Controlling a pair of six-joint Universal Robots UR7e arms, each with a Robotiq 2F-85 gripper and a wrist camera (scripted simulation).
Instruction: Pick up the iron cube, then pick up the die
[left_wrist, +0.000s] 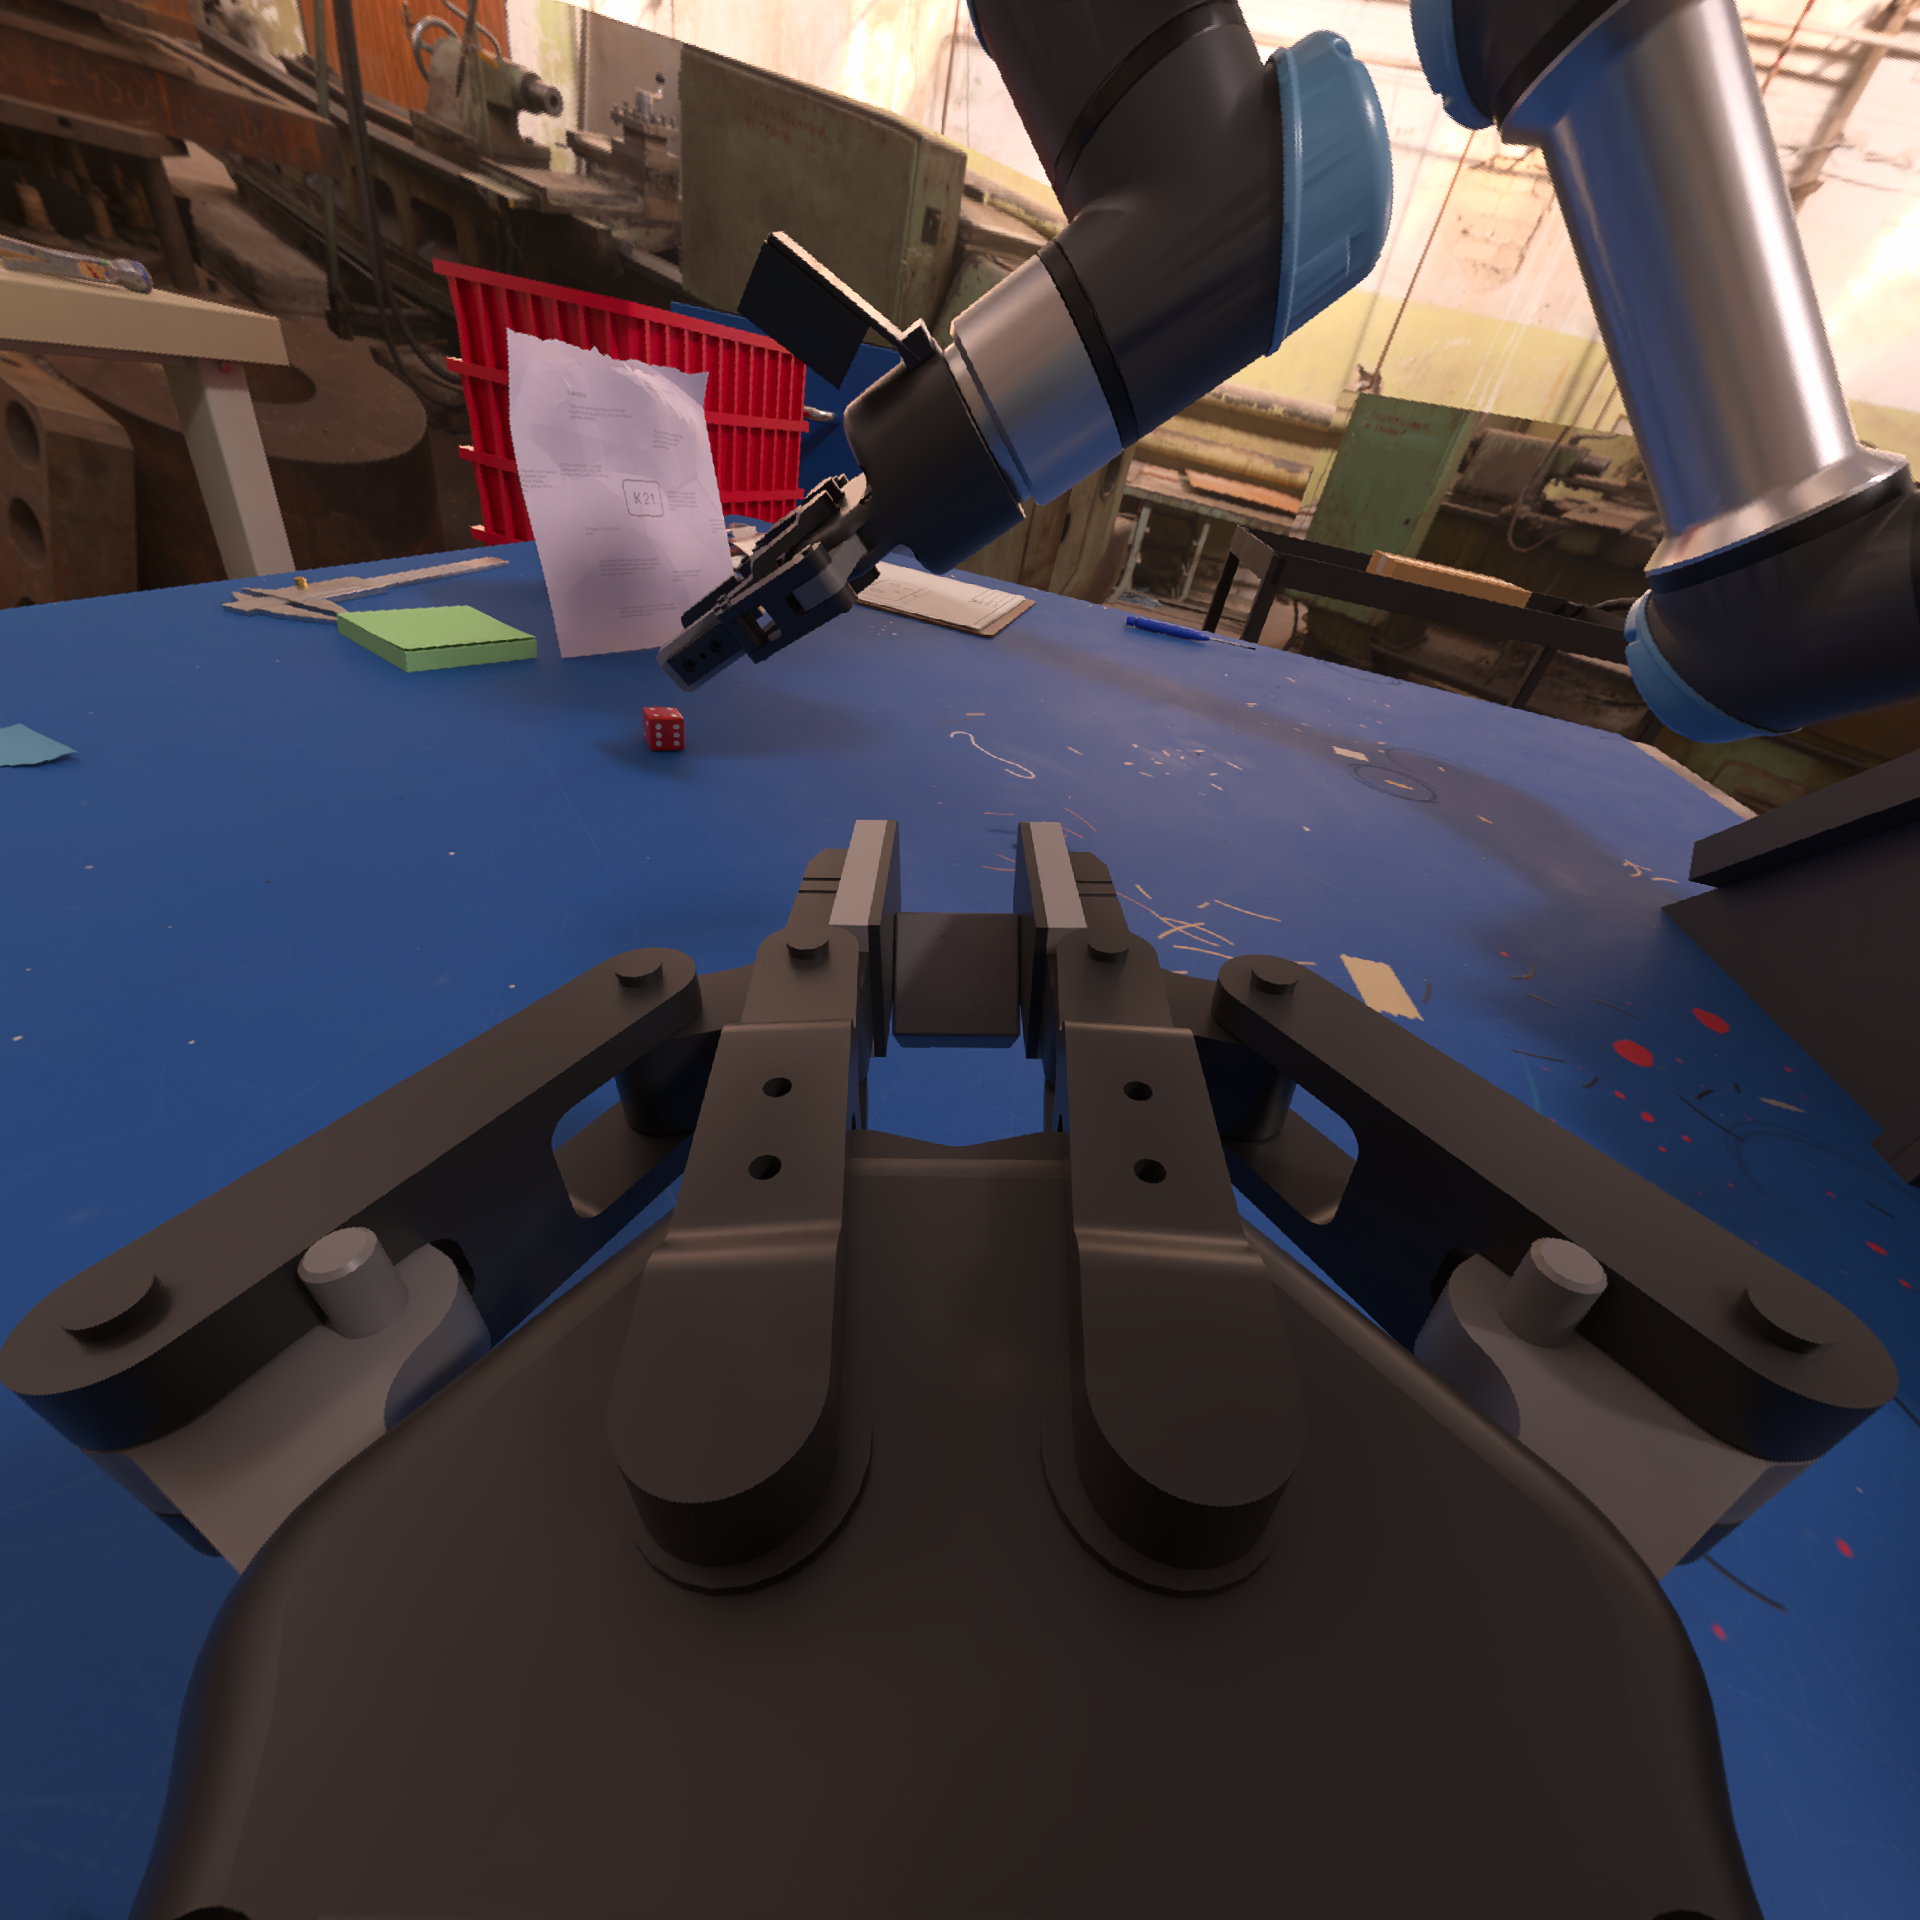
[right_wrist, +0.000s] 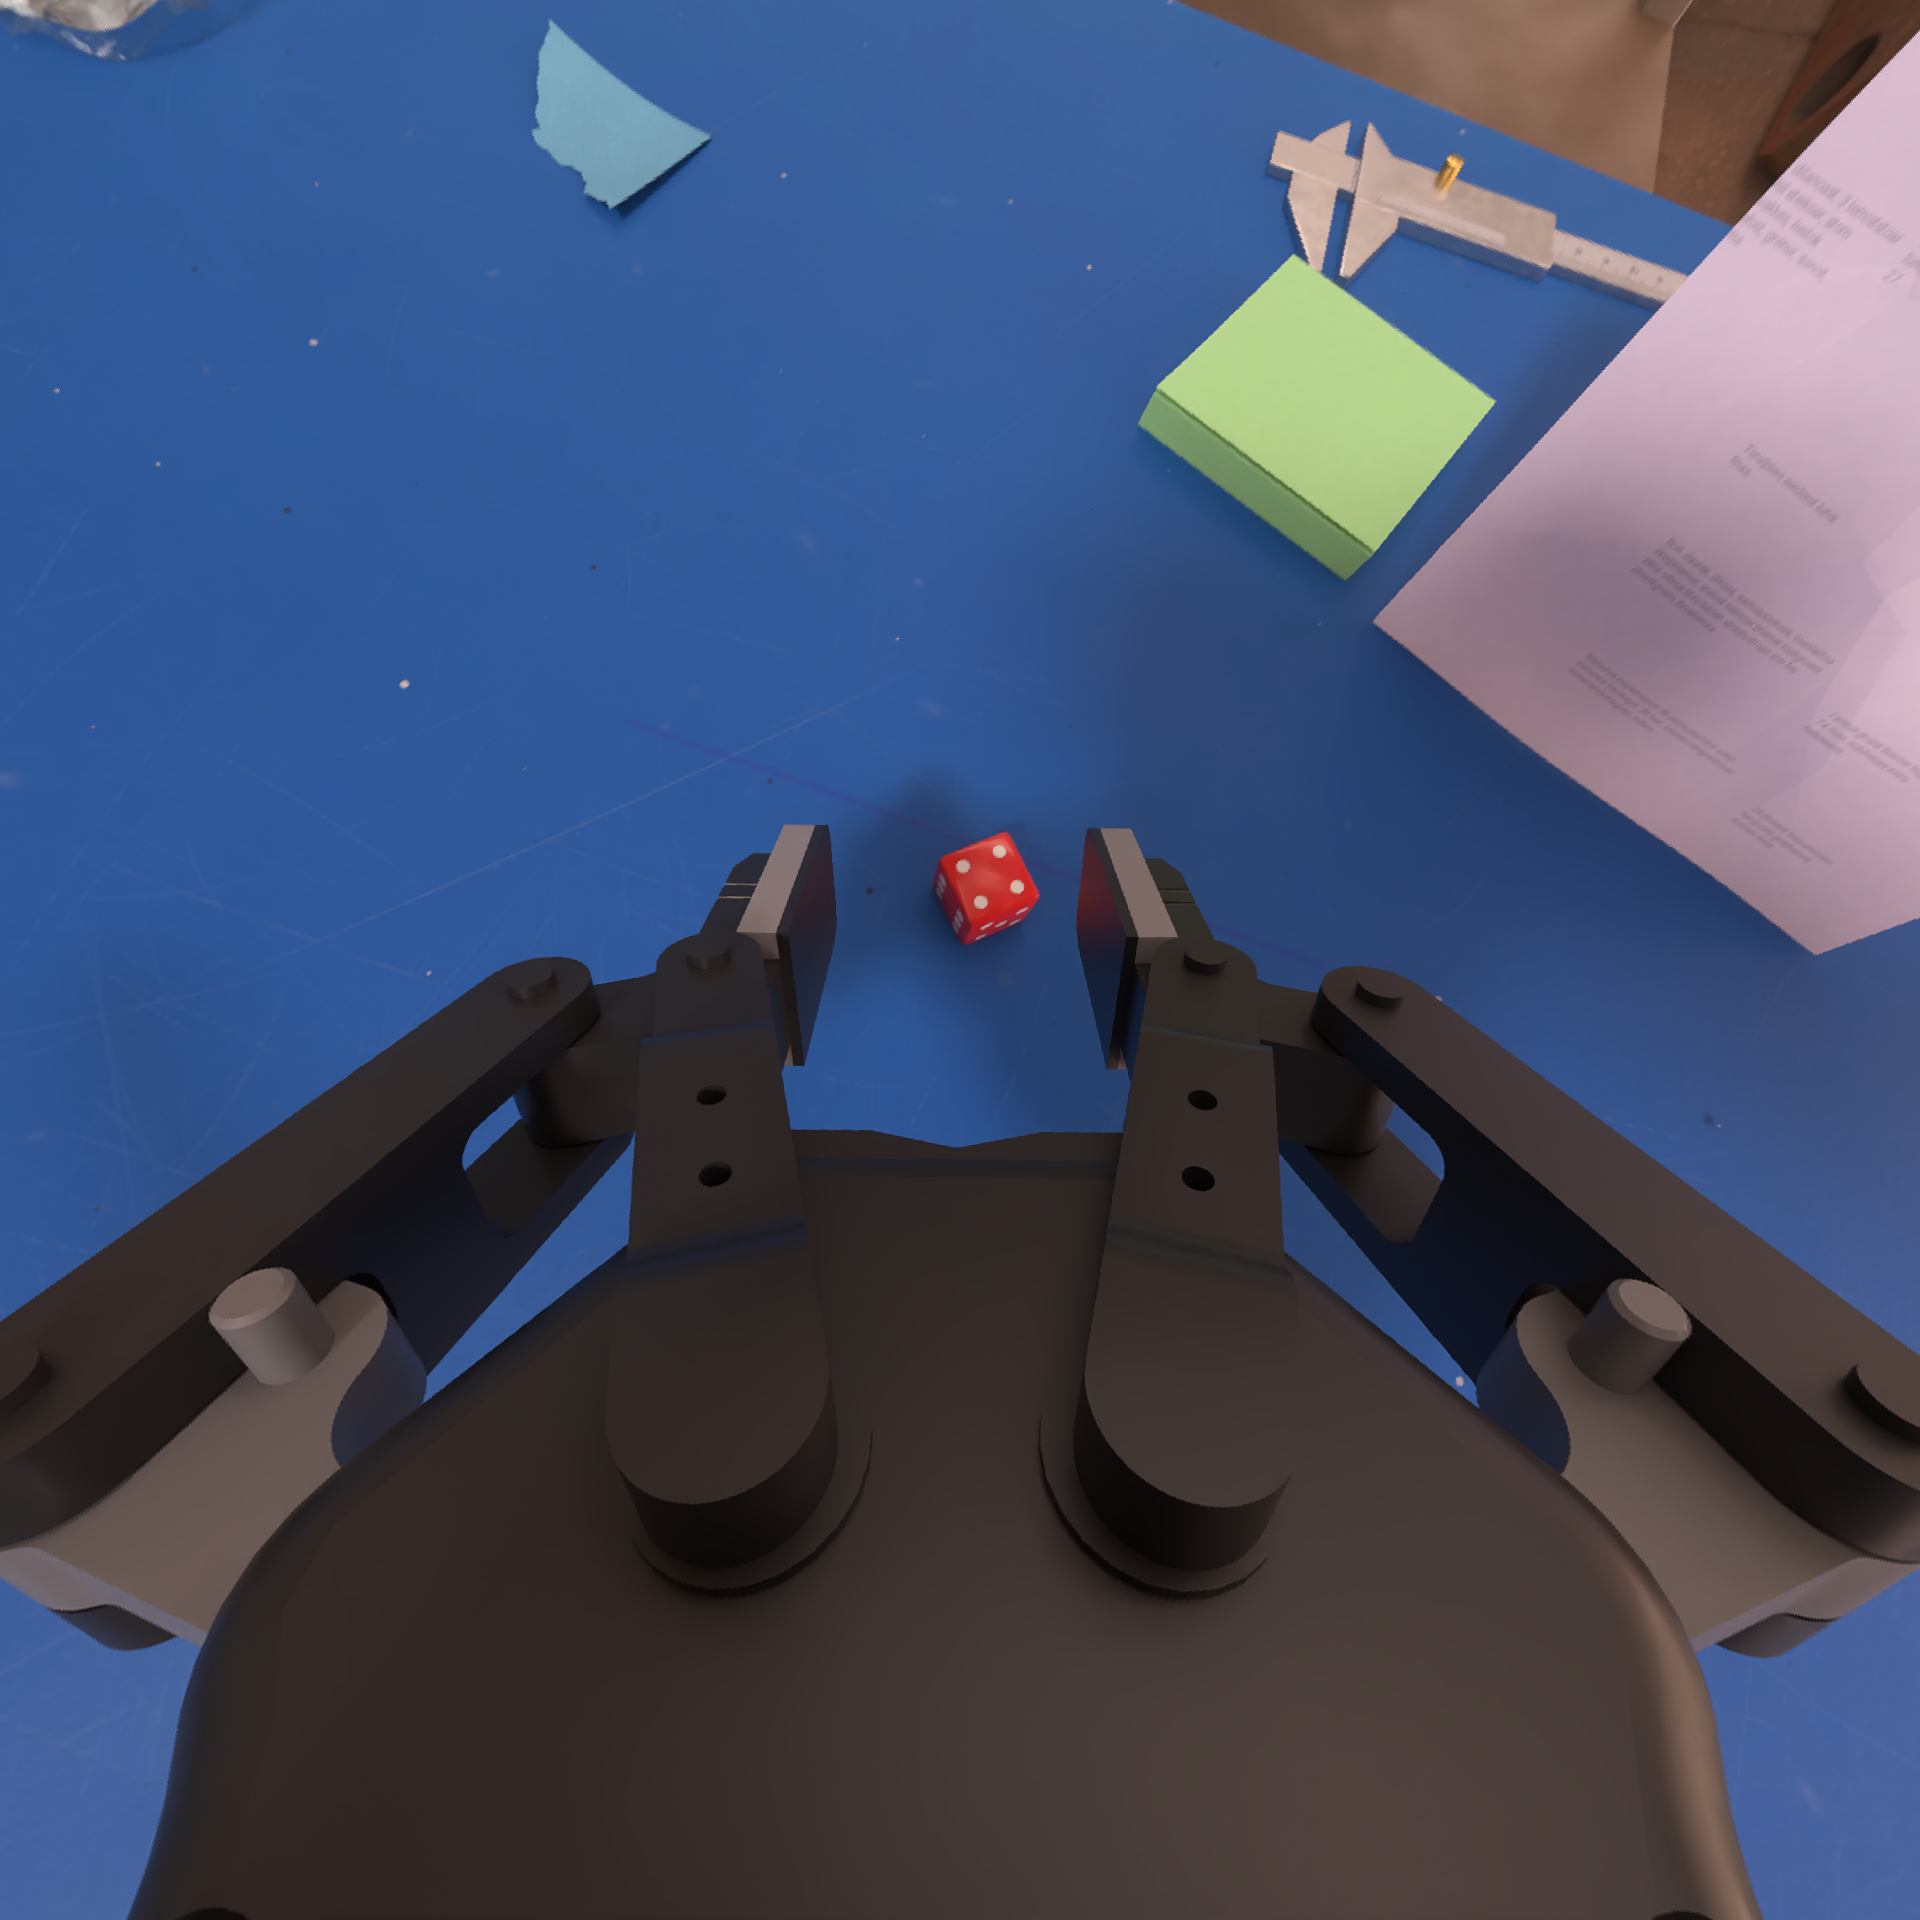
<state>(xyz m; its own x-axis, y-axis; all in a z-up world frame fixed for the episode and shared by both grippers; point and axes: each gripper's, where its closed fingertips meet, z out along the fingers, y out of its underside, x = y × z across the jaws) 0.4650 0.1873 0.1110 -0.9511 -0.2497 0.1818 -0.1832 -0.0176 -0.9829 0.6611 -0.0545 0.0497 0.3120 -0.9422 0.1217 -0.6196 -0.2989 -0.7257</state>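
My left gripper (left_wrist: 958, 873) is shut on the dark grey iron cube (left_wrist: 954, 977), which sits between its pads above the blue table (left_wrist: 416, 935). The small red die (left_wrist: 663, 727) with white pips lies on the table farther off, left of centre. In the right wrist view the die (right_wrist: 985, 886) lies on the table in line with the gap of my right gripper (right_wrist: 956, 883), which is open and hovers above it, not touching. The right gripper also shows in the left wrist view (left_wrist: 717, 649), just above and behind the die.
A green sticky-note pad (right_wrist: 1320, 410), a steel caliper (right_wrist: 1455, 213), a printed paper sheet (right_wrist: 1714, 582) and a torn blue paper scrap (right_wrist: 608, 130) lie around the die. A red crate (left_wrist: 644, 405) stands behind the sheet. A dark block (left_wrist: 1829, 914) sits at the right.
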